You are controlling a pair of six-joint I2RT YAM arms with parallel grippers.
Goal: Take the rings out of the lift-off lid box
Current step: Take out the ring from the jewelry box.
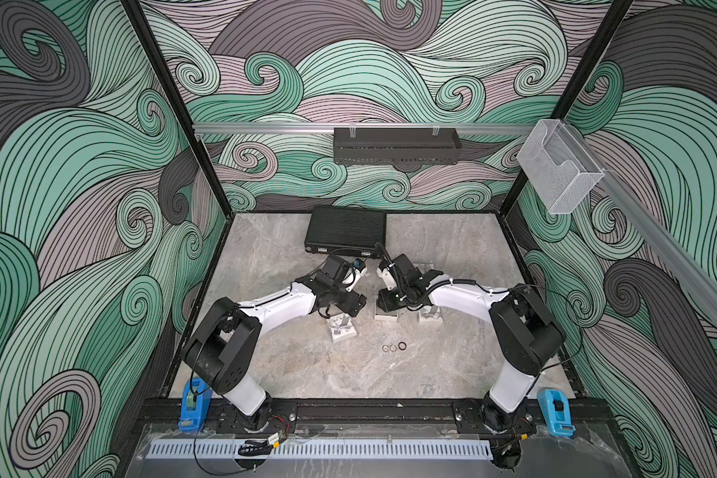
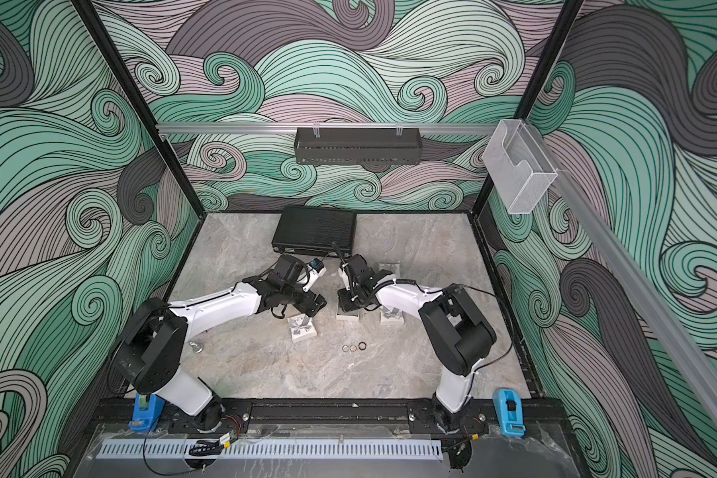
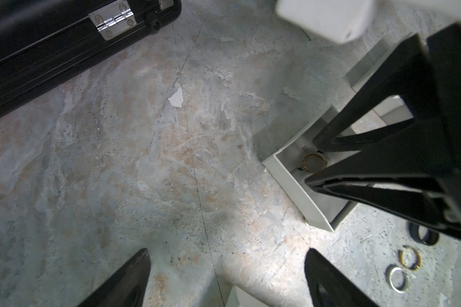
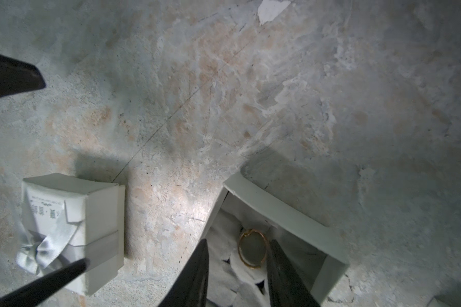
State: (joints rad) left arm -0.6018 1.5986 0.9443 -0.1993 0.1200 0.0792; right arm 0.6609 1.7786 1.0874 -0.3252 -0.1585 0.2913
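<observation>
Desk [image 1: 290, 372]: grey marbled slab.
Loose rings [image 1: 393, 347]: three in a short row on the bare desk, nearer than the boxes; one black, one golden, one silvery in the left wrist view.
Ribboned box [image 1: 340, 330]: white, lid on, grey bow on top.
Open box [image 1: 386, 317]: lid off, pale lining showing.
Golden ring [image 4: 253, 248]: lying flat inside the open box.
Right claw [image 4: 238, 240]: dipped into the open box, jaws partly spread either side of the golden ring, not pinching it.
Left claw [image 3: 227, 251]: spread wide, empty, above bare desk near the ribboned box.
Black case [image 1: 346, 229]: flat at the far edge.
</observation>
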